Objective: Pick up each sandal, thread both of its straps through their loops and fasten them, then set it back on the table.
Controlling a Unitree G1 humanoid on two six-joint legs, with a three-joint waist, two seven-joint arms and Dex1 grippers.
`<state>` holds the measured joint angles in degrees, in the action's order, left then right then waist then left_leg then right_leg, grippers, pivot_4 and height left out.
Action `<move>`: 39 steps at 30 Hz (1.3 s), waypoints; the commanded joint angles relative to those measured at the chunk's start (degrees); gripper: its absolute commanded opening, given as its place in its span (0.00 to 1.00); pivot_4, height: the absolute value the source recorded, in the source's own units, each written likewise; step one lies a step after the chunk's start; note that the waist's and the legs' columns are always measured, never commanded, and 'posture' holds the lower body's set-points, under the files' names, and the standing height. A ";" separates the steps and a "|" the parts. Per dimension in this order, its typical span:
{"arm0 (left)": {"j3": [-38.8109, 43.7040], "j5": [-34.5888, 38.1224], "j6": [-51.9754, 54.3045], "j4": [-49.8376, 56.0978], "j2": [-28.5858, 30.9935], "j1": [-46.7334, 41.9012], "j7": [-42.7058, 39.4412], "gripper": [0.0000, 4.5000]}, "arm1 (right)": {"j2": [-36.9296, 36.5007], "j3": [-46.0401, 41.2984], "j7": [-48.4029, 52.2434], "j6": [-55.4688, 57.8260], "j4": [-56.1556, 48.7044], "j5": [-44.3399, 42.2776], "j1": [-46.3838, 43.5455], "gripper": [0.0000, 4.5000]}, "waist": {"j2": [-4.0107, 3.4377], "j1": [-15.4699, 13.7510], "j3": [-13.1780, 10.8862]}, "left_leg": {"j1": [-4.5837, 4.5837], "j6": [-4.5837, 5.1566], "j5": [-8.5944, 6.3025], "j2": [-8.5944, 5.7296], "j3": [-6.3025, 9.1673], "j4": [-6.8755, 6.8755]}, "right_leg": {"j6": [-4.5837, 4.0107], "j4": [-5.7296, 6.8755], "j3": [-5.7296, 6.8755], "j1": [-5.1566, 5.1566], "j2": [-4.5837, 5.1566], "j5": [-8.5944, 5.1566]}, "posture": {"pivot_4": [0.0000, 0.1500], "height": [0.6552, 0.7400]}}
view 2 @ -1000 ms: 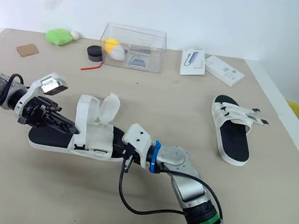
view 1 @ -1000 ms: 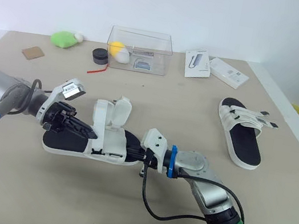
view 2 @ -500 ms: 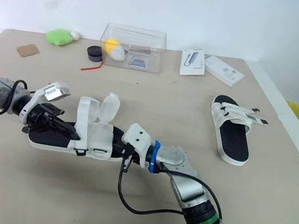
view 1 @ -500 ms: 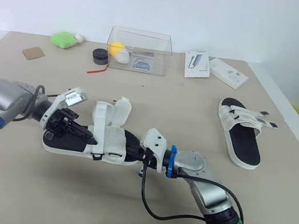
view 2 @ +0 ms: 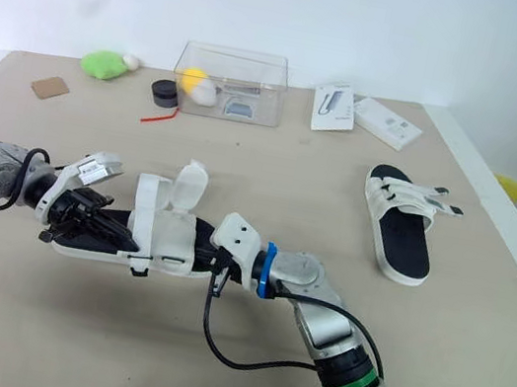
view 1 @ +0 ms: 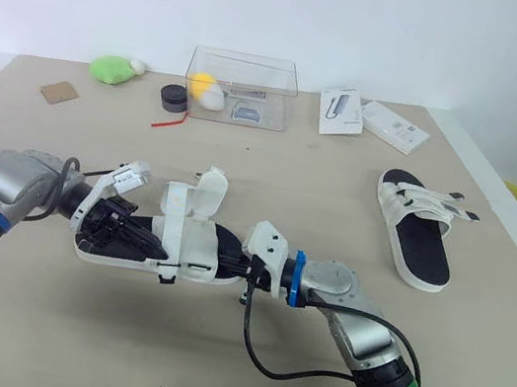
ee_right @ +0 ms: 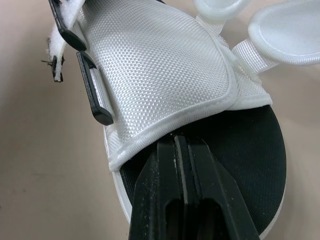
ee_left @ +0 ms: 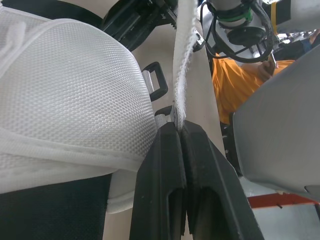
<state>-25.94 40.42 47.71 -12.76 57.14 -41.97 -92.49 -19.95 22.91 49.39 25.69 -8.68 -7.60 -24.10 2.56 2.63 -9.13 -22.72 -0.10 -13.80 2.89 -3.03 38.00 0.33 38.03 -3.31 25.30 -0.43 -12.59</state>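
Now the left pincer is brought down onto a strap

Over the last second the left pincer (view 1: 158,249) is lowered and drawn in against the near sandal (view 1: 192,242), while the sandal itself is kept at the same spot in the near middle of the desk (view 1: 339,193). In the left wrist view its fingers are pressed together on the edge of a white strap (ee_left: 182,60), just beside a black loop (ee_left: 156,86). The right pincer (view 1: 228,264) is unchanged and is rested shut on top of the sole at the sandal's other end. From this it is judged that one strap is already threaded through its loop, with neither strap yet fastened. Whether the sole is lifted clear of the surface cannot be told.

The second sandal (view 1: 418,227) is left well apart on the right, its straps laid across it. The desk is beige and matt; a clear box (view 1: 240,85) and a green object (view 1: 112,68) are set along its far edge, against a plain white wall (view 1: 369,23).
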 commanded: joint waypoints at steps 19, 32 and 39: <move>38.67 17.20 12.70 34.84 5.42 36.45 15.51 1.00 | -1.84 1.67 1.45 2.50 -2.11 -0.35 2.83 0.00 | -0.01 -0.01 -0.01 | 0.16 -0.04 -0.03 0.24 0.06 -0.10 | -0.19 0.08 0.07 -0.02 -0.02 -0.18 | 1.00 1.00; 38.02 10.25 3.90 39.98 -3.21 43.95 28.20 1.00 | -1.58 1.94 1.34 2.77 -1.91 -0.60 2.18 0.00 | 0.00 0.00 0.00 | 0.39 -0.06 -0.03 0.21 0.01 -0.33 | -0.43 0.09 -0.06 -0.09 -0.05 -0.30 | 1.00 1.00; 36.87 9.51 2.73 39.34 -3.57 43.88 29.17 1.00 | -1.53 2.02 1.49 2.54 -1.50 -0.62 1.75 0.00 | 0.00 -0.02 0.00 | 0.39 -0.11 -0.06 0.24 0.01 -0.38 | -0.45 0.10 0.05 -0.08 -0.07 -0.35 | 1.00 1.00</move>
<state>11.02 50.32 51.56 25.37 53.72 2.23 -63.66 -20.99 23.57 50.10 27.31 -11.00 -8.48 -22.88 2.56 2.61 -9.13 -22.34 -0.21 -13.86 3.13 -3.02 37.63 -0.13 38.12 -3.27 25.22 -0.50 -12.94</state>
